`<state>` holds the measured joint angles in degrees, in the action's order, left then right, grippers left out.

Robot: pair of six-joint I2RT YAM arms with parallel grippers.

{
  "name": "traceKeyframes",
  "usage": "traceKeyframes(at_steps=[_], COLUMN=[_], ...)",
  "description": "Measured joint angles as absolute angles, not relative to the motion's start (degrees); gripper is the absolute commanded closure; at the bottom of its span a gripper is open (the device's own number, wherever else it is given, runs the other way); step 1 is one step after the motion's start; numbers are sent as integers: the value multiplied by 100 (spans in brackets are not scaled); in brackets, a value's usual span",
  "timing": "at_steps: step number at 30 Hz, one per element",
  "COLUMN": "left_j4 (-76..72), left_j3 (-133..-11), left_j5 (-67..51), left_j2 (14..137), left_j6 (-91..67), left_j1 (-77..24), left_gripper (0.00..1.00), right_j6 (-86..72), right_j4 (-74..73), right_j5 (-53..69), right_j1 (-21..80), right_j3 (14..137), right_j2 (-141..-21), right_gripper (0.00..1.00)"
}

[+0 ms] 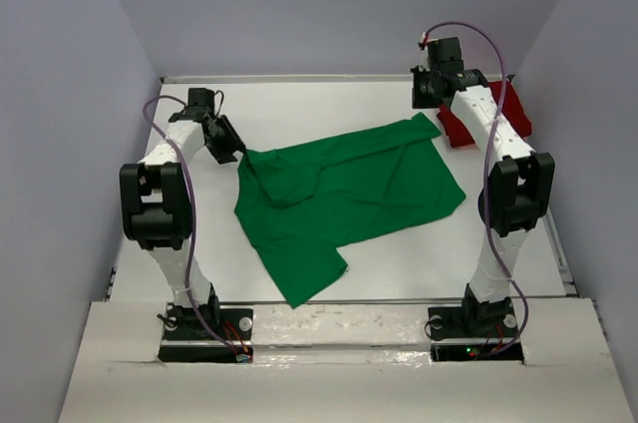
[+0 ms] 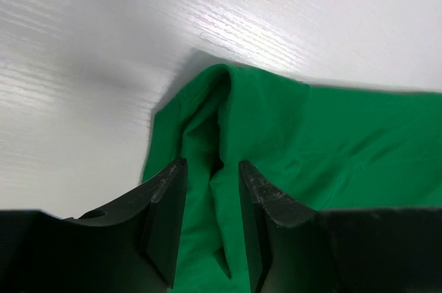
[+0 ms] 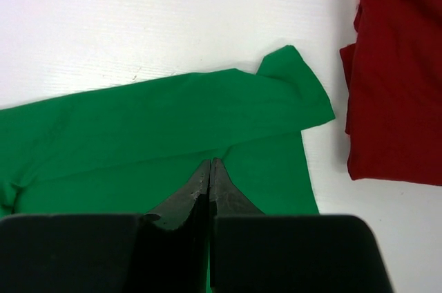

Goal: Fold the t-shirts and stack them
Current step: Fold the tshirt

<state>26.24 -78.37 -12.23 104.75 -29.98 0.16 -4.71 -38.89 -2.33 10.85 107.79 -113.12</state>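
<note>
Two shirts share the surface [image 1: 299, 104]: the green shirt [image 1: 349, 189] sprawls centrally, long axis 7-to-1 o'clock, its 10 o'clock corner straddled by the released left hand [image 2: 213, 168], its 1 o'clock corner under the clenched right hand [image 3: 210, 165], dark red shirt [image 1: 513, 109] at 2 o'clock.

The green t-shirt [image 1: 349, 189] and the dark red t-shirt [image 3: 394, 65] are soft, matt cloth, smooth apart from gentle creases. The white surface [image 2: 103, 65] shows a fine ridged grain and a faint sheen. The left tool [image 2: 210, 175] and right tool [image 3: 209, 168] have matt black, plastic-looking fingers, slightly scuffed.
</note>
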Motion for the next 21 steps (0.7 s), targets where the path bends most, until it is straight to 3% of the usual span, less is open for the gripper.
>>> traceKeyframes(at_steps=[21], left_j4=[2252], left_j3=[-7970], left_j5=[-1916], left_j2=[11301], left_j6=[-2993], left_j1=[82], left_gripper=[57], right_j6=[-469], right_j4=[-3854], right_j5=[-298], right_j1=[1085], right_j3=[10779], right_j2=[-11102], right_gripper=[100])
